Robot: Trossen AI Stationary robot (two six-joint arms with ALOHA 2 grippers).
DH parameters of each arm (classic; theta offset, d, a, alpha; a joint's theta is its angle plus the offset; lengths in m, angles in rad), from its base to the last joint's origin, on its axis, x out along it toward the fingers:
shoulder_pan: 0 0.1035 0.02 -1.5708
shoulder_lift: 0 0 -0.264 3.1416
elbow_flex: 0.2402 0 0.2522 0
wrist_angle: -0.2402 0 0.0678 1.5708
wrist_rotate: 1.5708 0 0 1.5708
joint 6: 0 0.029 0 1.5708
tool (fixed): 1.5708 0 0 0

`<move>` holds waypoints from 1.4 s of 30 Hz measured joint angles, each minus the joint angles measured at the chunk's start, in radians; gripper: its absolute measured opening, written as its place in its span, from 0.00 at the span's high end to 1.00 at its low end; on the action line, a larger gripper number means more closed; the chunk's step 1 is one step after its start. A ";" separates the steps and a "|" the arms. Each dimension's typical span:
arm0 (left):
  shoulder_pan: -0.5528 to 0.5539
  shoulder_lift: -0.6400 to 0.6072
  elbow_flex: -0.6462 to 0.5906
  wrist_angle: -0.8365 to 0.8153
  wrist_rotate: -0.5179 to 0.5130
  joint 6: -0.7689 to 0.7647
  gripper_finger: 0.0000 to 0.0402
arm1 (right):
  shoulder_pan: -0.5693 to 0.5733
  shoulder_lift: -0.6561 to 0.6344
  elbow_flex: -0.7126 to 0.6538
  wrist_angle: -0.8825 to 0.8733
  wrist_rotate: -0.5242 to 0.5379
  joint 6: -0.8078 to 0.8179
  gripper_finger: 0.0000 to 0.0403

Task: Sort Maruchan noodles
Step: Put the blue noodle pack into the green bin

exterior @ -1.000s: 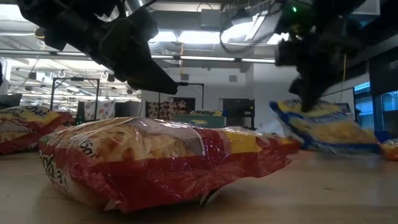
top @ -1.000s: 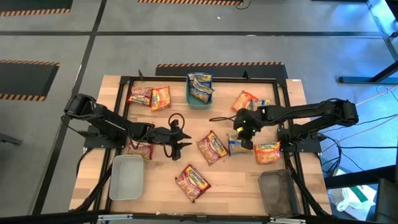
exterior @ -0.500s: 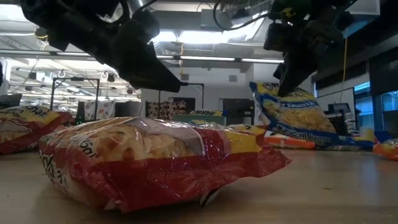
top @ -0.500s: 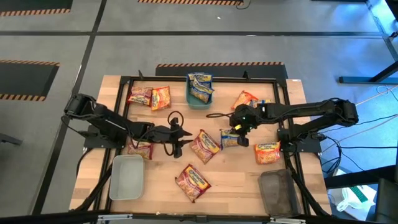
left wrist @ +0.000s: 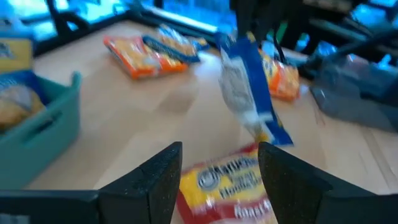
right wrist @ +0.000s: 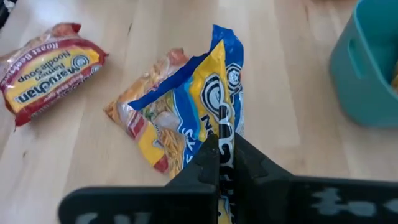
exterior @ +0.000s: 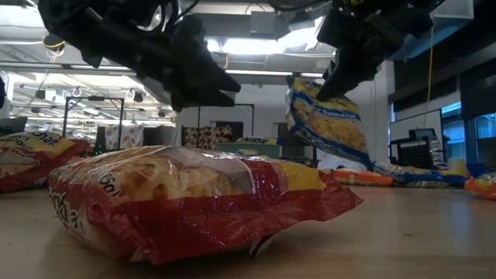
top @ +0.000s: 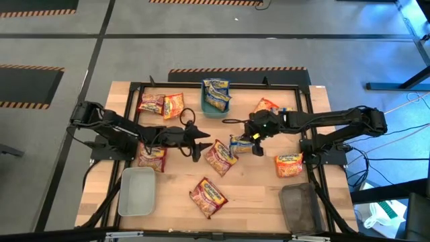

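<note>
My right gripper (top: 254,138) is shut on a blue-and-yellow noodle packet (right wrist: 186,109) above the table's middle; in the low view the packet (exterior: 327,120) hangs below it. My left gripper (left wrist: 217,180) is open and hovers just left of it, over a red-and-yellow packet (top: 220,158) that lies flat. More packets lie flat around the table: red ones (top: 207,196) (top: 152,157), two at the far left (top: 162,105), and orange ones (top: 265,106) (top: 289,163). Blue packets lie in the teal tray (top: 216,97). My right gripper pinches the blue-and-yellow packet by one end edge (right wrist: 221,127) between its two fingers, coming from above. The packet is lifted clear of the table and hangs nearly upright below the fingers (exterior: 335,74).
A grey tray (top: 136,191) sits at the near left and a dark tray (top: 301,207) at the near right. A black frame (top: 222,85) runs around the wooden table. A cable loop (top: 187,129) lies by the left gripper.
My right gripper has risen and moved toward the table's left with the blue-and-yellow packet, which went from tilted low over the table to hanging upright and clear. My left gripper has shifted a little toward the far edge.
</note>
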 joint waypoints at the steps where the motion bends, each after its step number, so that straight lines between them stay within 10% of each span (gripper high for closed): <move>1: 0.000 0.000 0.000 0.016 -0.005 -0.001 0.49 | 0.000 0.000 0.000 0.008 0.000 -0.008 1.00; 42: 0.006 -0.041 0.000 0.078 0.092 -0.063 0.23 | 0.000 0.072 0.001 0.217 0.026 -0.030 1.00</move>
